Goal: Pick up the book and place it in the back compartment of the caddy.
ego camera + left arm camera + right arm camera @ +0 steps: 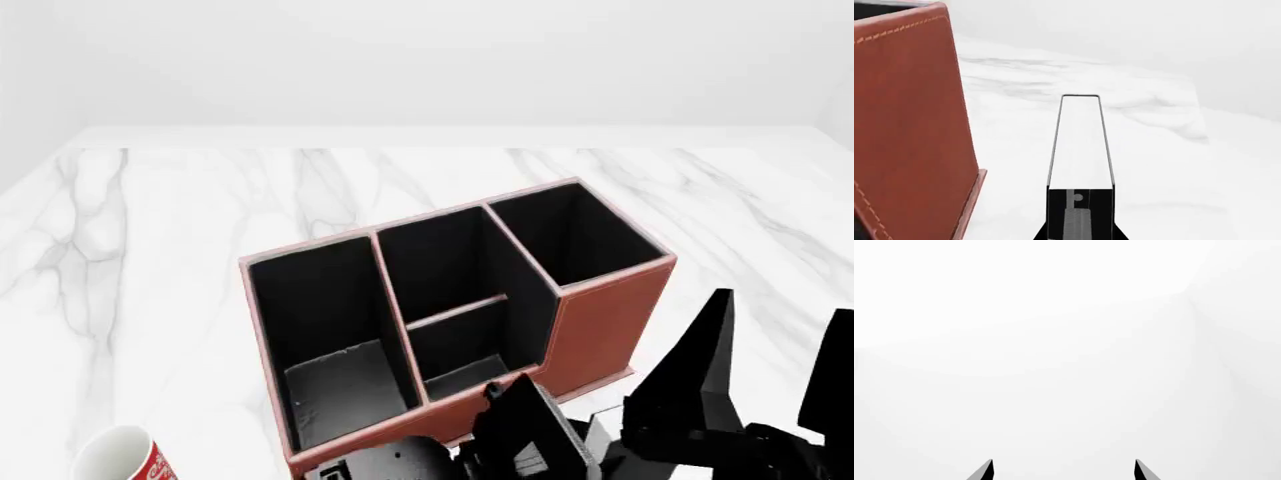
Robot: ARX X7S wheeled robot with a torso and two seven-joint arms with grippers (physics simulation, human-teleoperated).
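white marble bench (174,230): left hand (1081,220) appears pressed onto the book (1081,145), upright just beside the caddy (607,320); right hand (1064,470) spread, idle; suggest lifting above the rim, then lowering it plumb into the back compartment (465,350).

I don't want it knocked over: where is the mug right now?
Head view, bottom-left corner: the mug stands on the marble table at the robot's left, beside the caddy but not touching it, partly cropped.

A white marble table (174,210) with grey veining carries everything. On it stand the caddy (607,315) and a mug (120,458) (red-and-white, at the near edge).
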